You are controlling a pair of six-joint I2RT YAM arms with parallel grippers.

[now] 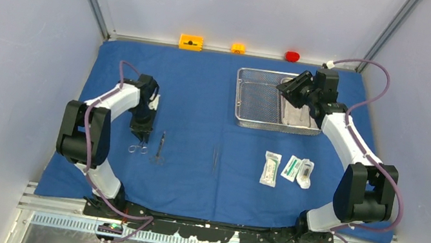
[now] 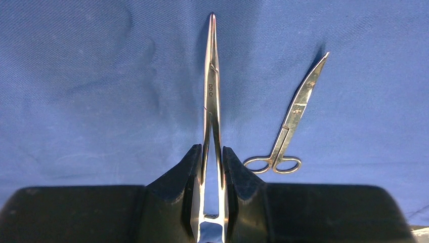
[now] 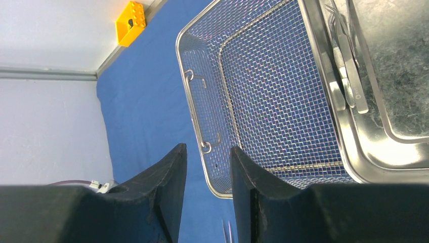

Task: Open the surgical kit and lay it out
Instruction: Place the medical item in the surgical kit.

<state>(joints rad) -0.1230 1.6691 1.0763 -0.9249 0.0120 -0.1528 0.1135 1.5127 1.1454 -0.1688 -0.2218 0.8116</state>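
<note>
Left gripper is clamping forceps well left of the mesh basket, right gripper hovering open above it.

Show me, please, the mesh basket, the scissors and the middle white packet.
mesh basket (image 1: 257, 99), top view, bare mesh floor.
scissors (image 2: 296, 111), left wrist view, middle of the blades.
middle white packet (image 1: 291, 168), top view, its centre.

large orange block, small orange block, red block, spaced in row
</note>
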